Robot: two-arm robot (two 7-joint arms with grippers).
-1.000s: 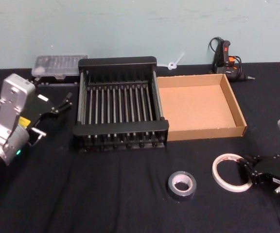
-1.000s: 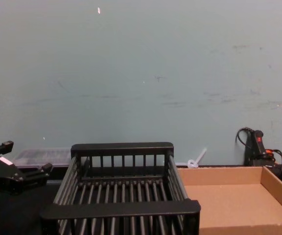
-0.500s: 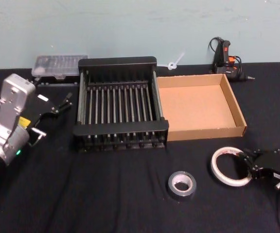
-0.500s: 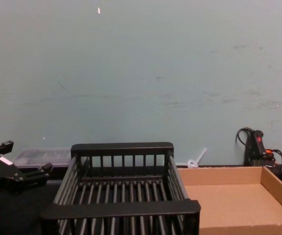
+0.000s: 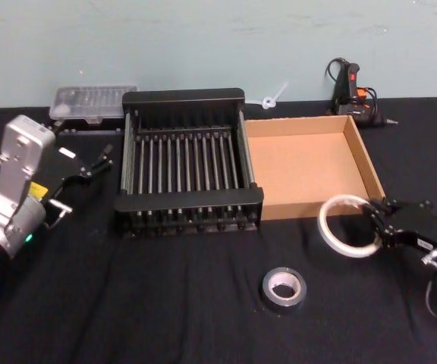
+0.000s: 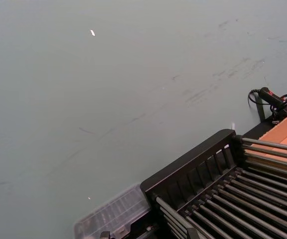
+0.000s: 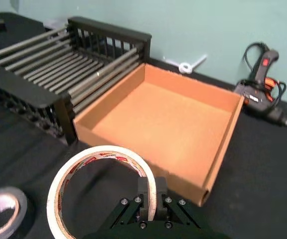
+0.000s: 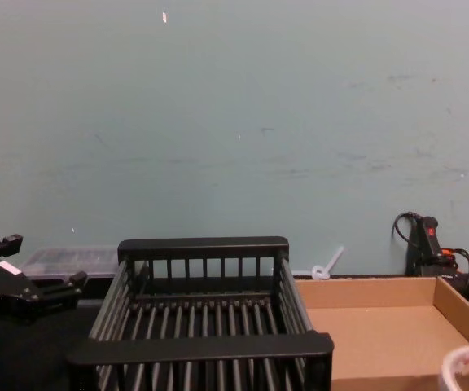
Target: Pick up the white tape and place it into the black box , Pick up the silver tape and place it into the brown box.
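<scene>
The right hand [image 5: 376, 225] is clamped on the rim of the wide whitish translucent tape ring [image 5: 345, 226], holding it tilted above the black-covered desk [image 5: 165, 303] just in front of the shallow tan cardboard box [image 5: 309, 167]. The small grey-silver tape roll [image 5: 284, 289] lies flat near the desk's front edge. The black slatted plastic crate [image 5: 184, 159] touches the cardboard box's left wall; the left hand [image 5: 89, 163], fingers apart, rests beside the crate near the desk's left edge.

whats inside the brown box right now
Nothing: the brown box shows a bare cardboard floor in the head and right wrist views. The white tape, gripped by the right claw, sits in front of the box's near wall, and the silver tape lies on the table.
</scene>
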